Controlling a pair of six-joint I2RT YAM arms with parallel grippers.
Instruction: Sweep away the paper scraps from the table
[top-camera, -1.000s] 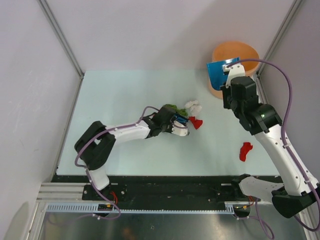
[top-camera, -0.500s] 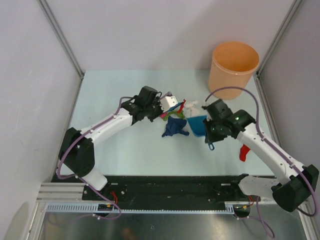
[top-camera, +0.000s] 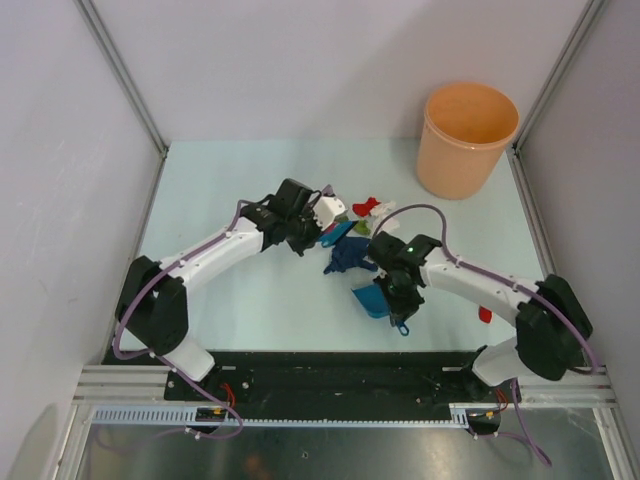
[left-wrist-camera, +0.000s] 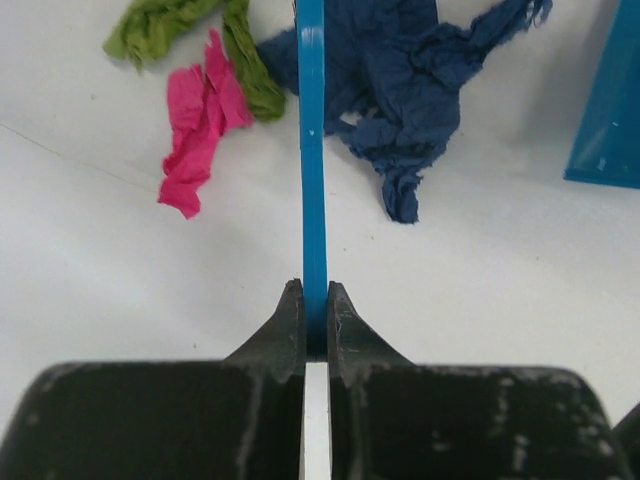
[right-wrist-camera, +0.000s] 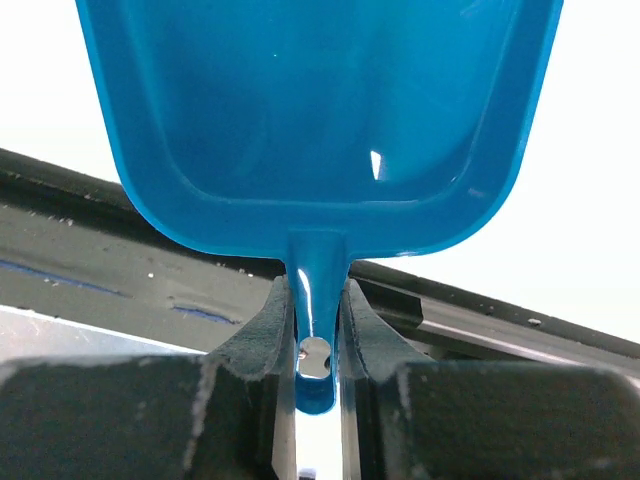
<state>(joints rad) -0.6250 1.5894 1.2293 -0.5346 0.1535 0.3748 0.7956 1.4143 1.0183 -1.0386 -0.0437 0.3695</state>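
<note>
Left gripper (left-wrist-camera: 314, 322) shut on one thin blue blade (left-wrist-camera: 312, 150); right gripper (right-wrist-camera: 318, 335) clamped on the handle of one blue dustpan (right-wrist-camera: 320, 110); paper scraps (top-camera: 348, 258) lie mid-desk (top-camera: 220, 180): one green wad (left-wrist-camera: 160, 25), one pink wad (left-wrist-camera: 200, 120), one dark blue wad (left-wrist-camera: 400, 80), one white wad (top-camera: 386, 210), one red wad (top-camera: 368, 205), a second red wad (top-camera: 484, 316) beside the right arm; one orange bucket (top-camera: 468, 140) at the far right corner.

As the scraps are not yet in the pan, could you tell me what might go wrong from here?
1. The right tool grips the blue dustpan only by its narrow handle, so a push from the scraps could swing it.
2. The blue sweeper in the left tool stands between the pink scrap and the dark blue scrap, so one stroke may leave one side behind.
3. One red scrap lies apart beside the right arm and may be missed or knocked.
</note>
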